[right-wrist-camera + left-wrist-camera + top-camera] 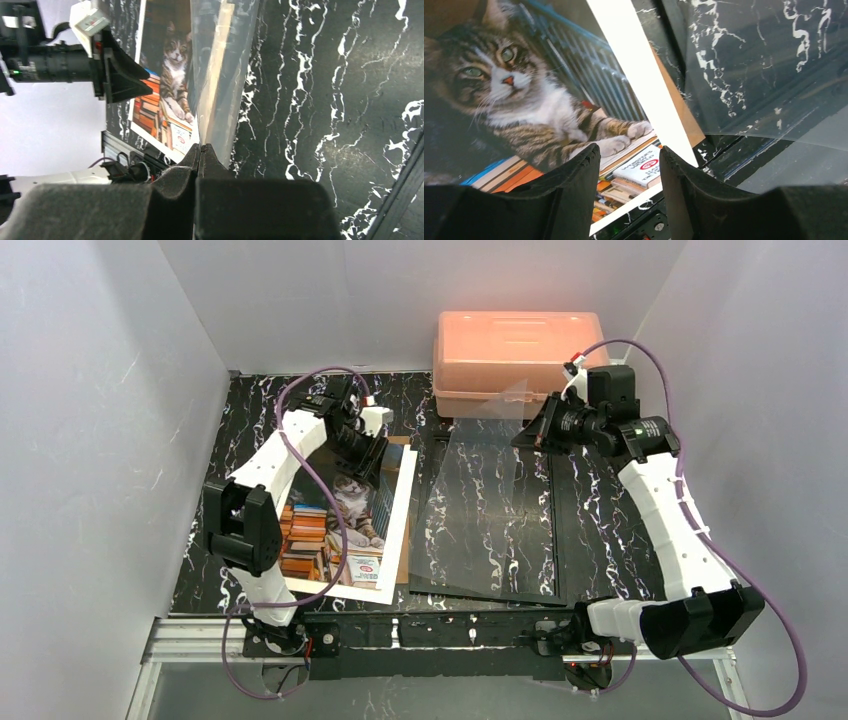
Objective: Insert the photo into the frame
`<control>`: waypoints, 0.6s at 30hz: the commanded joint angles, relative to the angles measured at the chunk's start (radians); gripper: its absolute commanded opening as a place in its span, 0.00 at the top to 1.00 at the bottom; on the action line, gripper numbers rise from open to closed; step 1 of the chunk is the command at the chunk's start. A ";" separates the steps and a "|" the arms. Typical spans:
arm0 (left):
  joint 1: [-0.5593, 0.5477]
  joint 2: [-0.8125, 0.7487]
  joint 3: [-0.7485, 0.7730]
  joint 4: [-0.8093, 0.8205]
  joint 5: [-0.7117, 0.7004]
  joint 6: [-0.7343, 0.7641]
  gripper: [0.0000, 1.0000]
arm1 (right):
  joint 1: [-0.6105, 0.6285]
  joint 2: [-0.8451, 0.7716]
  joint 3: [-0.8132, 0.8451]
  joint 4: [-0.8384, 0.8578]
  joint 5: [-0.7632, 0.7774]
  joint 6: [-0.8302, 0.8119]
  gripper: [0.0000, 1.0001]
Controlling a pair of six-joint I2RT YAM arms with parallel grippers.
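Bright overhead light overexposes the pink box (517, 340); wrist-view foregrounds blurred.

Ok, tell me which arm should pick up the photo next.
Left: the left gripper, open, hovers right over the photo, while the right gripper is shut on the clear sheet, holding its far edge raised.

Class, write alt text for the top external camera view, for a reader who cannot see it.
The right gripper pinches the far edge of a clear pane, tilting it up over the black frame on a black marbled table. The left gripper hovers over the cat photo lying face up at left; a pink box sits behind.
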 commanded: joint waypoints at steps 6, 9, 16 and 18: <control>-0.140 0.073 -0.072 0.077 0.024 -0.003 0.56 | -0.008 -0.059 -0.194 0.071 0.075 -0.076 0.99; -0.179 0.098 -0.100 0.122 0.013 0.003 0.57 | -0.015 -0.067 -0.246 0.076 0.109 -0.095 0.99; -0.232 0.154 -0.107 0.163 -0.023 0.010 0.61 | -0.025 -0.071 -0.312 0.113 0.191 -0.120 0.99; -0.241 0.165 -0.110 0.168 -0.025 0.012 0.61 | -0.031 -0.066 -0.333 0.139 0.201 -0.122 0.99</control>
